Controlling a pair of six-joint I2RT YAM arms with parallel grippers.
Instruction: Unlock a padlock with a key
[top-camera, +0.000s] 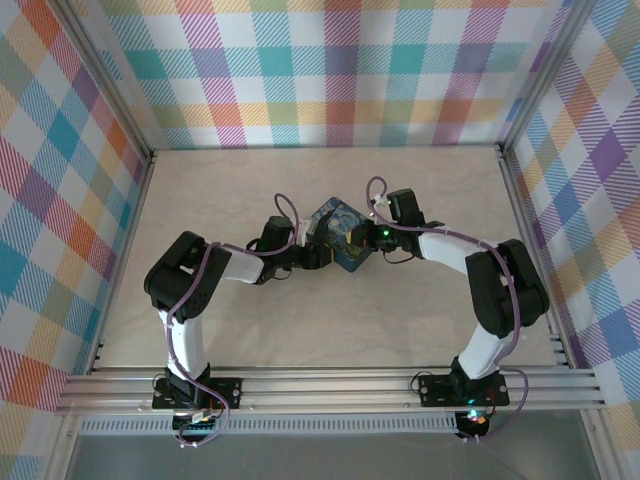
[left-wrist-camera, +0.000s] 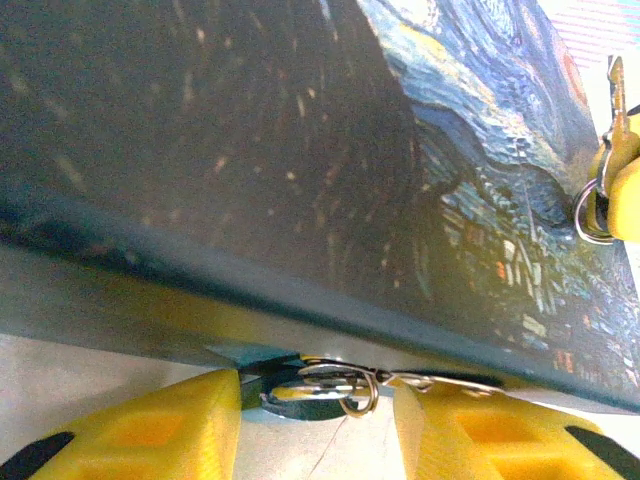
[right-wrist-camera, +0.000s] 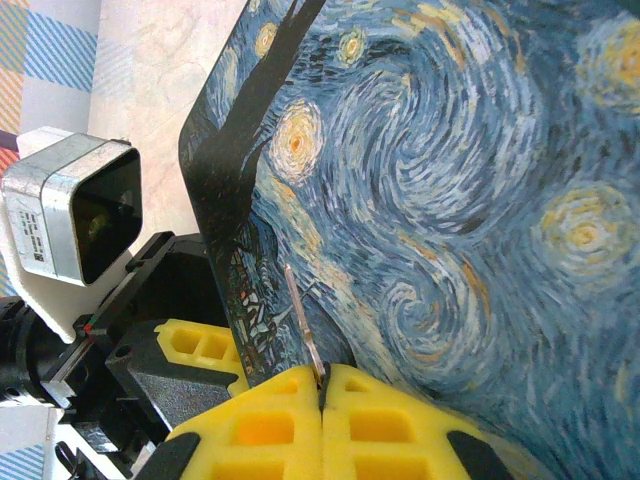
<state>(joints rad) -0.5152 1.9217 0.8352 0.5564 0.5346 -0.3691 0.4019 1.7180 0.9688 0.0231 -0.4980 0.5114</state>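
The small dark grey-blue padlock (left-wrist-camera: 305, 398) hangs under the rim of the night-sky painted tin (left-wrist-camera: 300, 150), with thin wire rings (left-wrist-camera: 355, 385) beside it. My left gripper (left-wrist-camera: 318, 425) has its yellow fingers (left-wrist-camera: 150, 430) on either side of the padlock, still part open. My right gripper (right-wrist-camera: 322, 385) is shut on a slim silver key (right-wrist-camera: 300, 310), whose blade points up across the tin's lid (right-wrist-camera: 450, 200). In the left wrist view the key (left-wrist-camera: 615, 100) and its ring (left-wrist-camera: 592, 210) show at the far right. From above, both grippers (top-camera: 312, 256) (top-camera: 375, 228) meet at the tin (top-camera: 340, 238).
The tin stands tilted at mid-table on the beige surface (top-camera: 300, 330). Plaid walls (top-camera: 60, 200) close in the left, back and right. An aluminium rail (top-camera: 330, 385) runs along the near edge. The left arm's wrist camera (right-wrist-camera: 75, 215) sits close beside the tin.
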